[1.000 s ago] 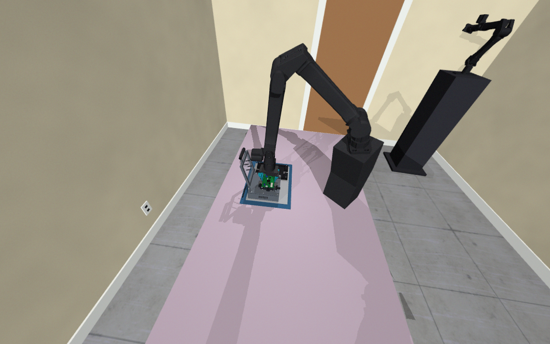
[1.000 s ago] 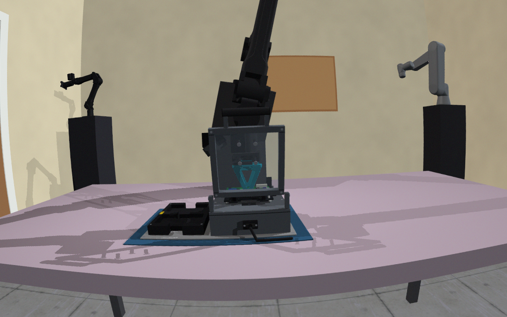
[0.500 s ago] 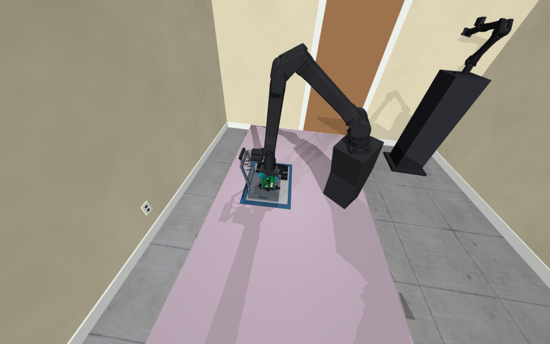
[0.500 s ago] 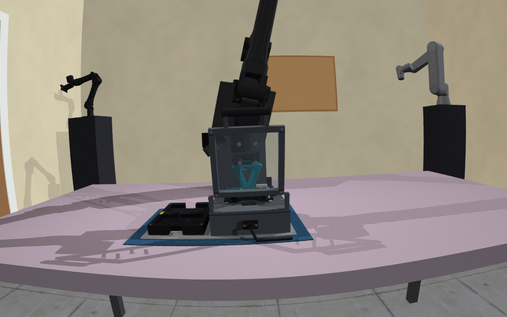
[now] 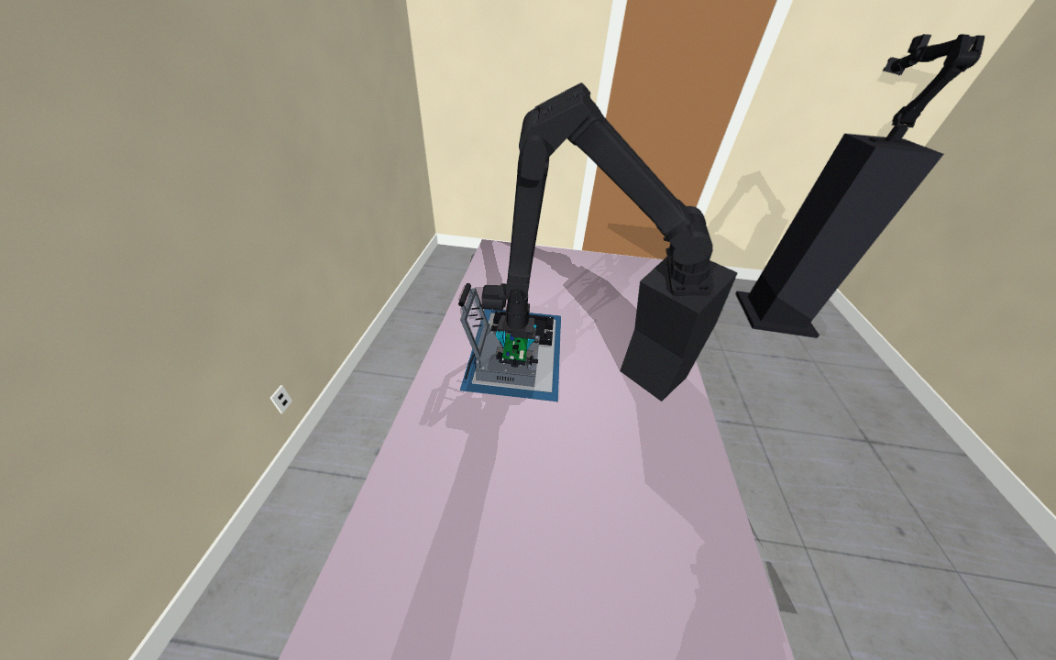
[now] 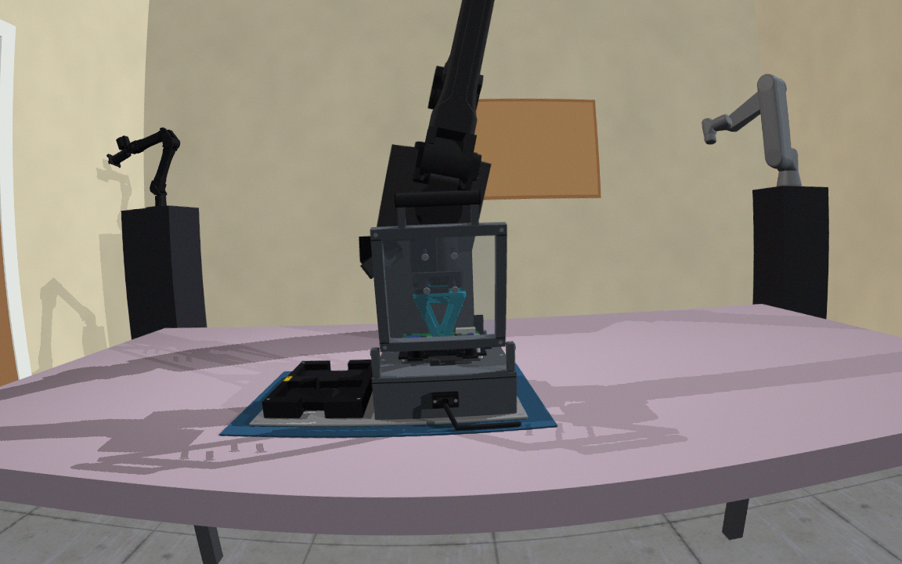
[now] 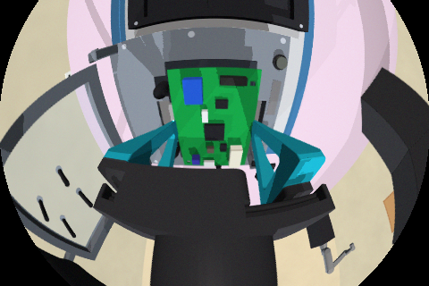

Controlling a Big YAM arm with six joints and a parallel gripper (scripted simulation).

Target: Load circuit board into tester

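My gripper (image 5: pixel 515 343) (image 6: pixel 440 332) (image 7: pixel 214 125) is shut on the circuit board (image 5: pixel 515 351) (image 7: pixel 209 94), a teal fingertip at each long edge. The board is face up, held just above the plate of the grey tester (image 5: pixel 507 378) (image 6: pixel 398 396) (image 7: pixel 223 45). Its white connector end is at the bottom of the wrist view, away from the tray. The tester's lid (image 6: pixel 501 280) (image 7: pixel 45 97) stands open and upright. A dark upright part, probably the latch hook (image 6: pixel 478 323), stands behind the lid. The locating pins are hidden under the board.
The black tray (image 6: pixel 279 407) (image 7: pixel 179 11) sits beside the tester, its pockets looking empty. Both stand on a blue-edged mat (image 5: pixel 515 395) (image 6: pixel 542 415). A round knob (image 7: pixel 280 62) stands on the tester's top. A black cable (image 6: pixel 482 425) leaves its hinge side.
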